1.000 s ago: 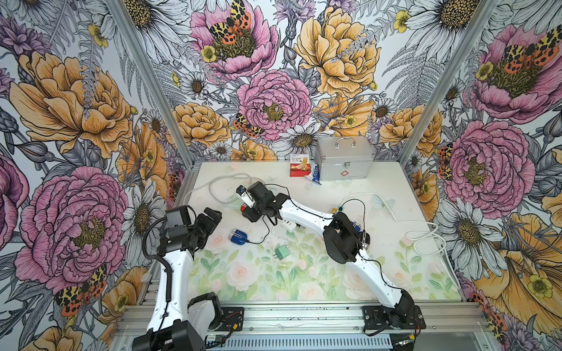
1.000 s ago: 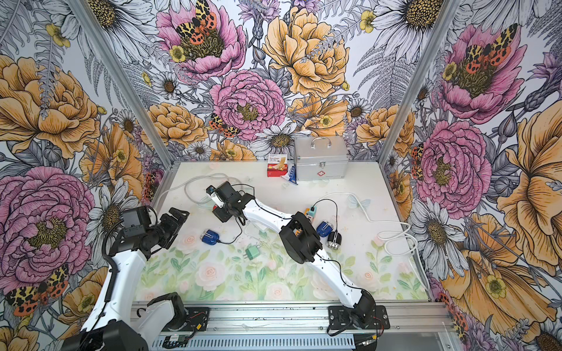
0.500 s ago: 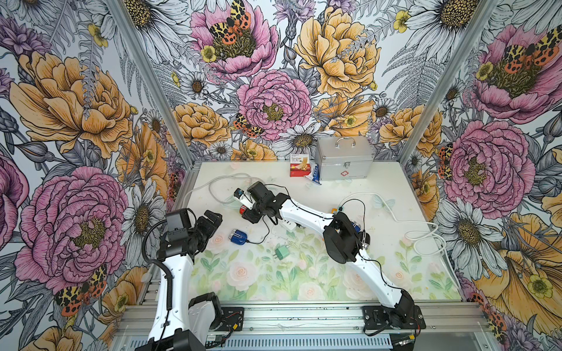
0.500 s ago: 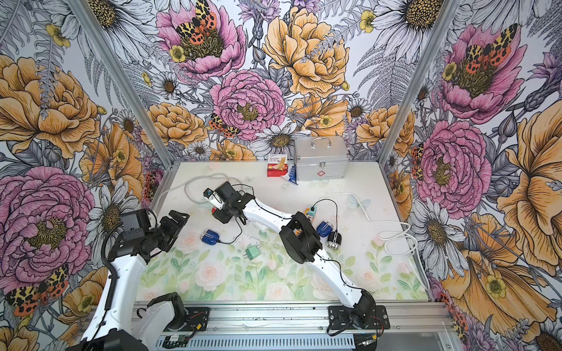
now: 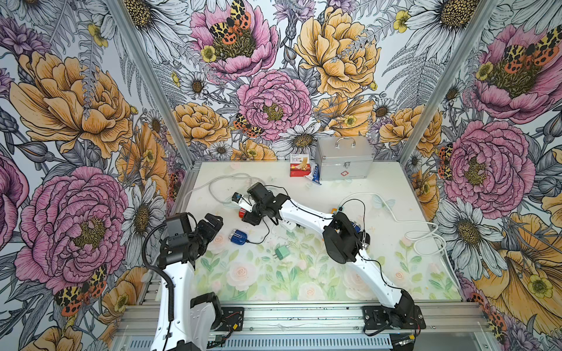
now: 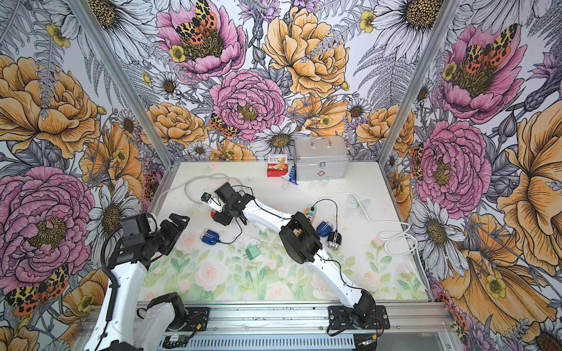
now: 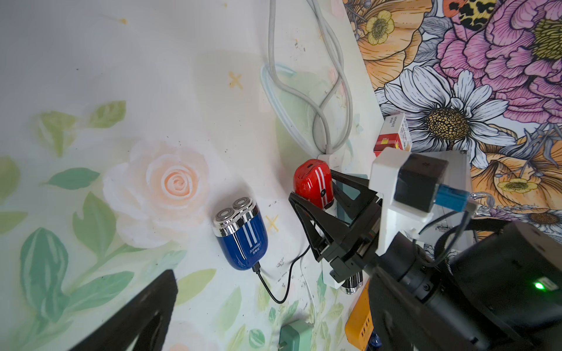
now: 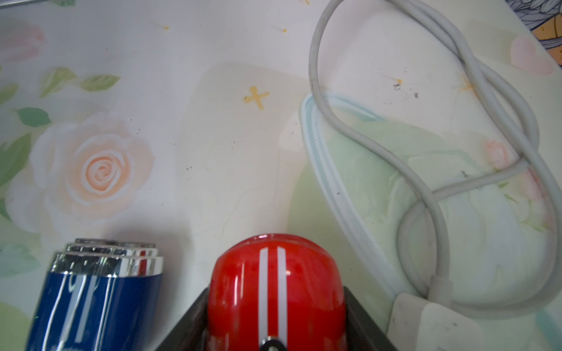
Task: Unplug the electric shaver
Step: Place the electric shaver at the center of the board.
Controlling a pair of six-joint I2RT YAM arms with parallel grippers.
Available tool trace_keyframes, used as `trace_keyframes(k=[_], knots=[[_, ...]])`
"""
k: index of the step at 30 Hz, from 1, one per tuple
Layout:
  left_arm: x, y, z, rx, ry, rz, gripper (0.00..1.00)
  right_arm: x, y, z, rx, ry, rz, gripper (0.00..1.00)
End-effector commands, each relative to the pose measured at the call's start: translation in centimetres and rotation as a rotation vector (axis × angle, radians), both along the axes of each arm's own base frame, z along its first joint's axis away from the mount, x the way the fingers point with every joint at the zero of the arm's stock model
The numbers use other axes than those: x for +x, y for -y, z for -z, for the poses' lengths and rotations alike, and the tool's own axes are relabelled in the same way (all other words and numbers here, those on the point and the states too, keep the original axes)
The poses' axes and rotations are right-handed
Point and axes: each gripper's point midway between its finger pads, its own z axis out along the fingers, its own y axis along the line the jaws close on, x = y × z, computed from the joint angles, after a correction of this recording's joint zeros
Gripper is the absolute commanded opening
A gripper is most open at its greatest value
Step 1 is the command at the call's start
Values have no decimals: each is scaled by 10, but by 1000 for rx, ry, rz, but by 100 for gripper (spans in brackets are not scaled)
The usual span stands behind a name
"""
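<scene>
My right gripper is shut on a red electric shaver with white stripes, its black fingers pressed against both of the shaver's sides. The red shaver sits beside a white power strip, and no cable shows at its free end. A blue shaver lies just nearer the front, with a black cable plugged into its base. My left gripper hovers open over the table's left edge, apart from both shavers. In the left wrist view both its fingers show.
The strip's looped white cord lies behind the red shaver. A green charger lies mid-table. An orange hub and two more shavers sit by my right arm's elbow. A silver case and red box stand at the back.
My right gripper has turned slightly with the red shaver in it. The left arm has barely shifted and stays open.
</scene>
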Motion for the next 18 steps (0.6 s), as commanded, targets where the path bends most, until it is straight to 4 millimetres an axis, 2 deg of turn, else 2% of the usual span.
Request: trace_keyframes(k=[1,7,11,18], knots=[[-4,2,1,-4,10,10,99,-7,-1,-11,-2,32,-63,42],[-6,3,-4,-1,35,11,98,-17,16,-16,-42,7,-47,42],[-5,3,-5,2,41,11,99,-20,18,-22,-22,-30,-28,44],[-9,5,-9,-2,65,6,99,-21,18,-14,-22,-87,-11,48]])
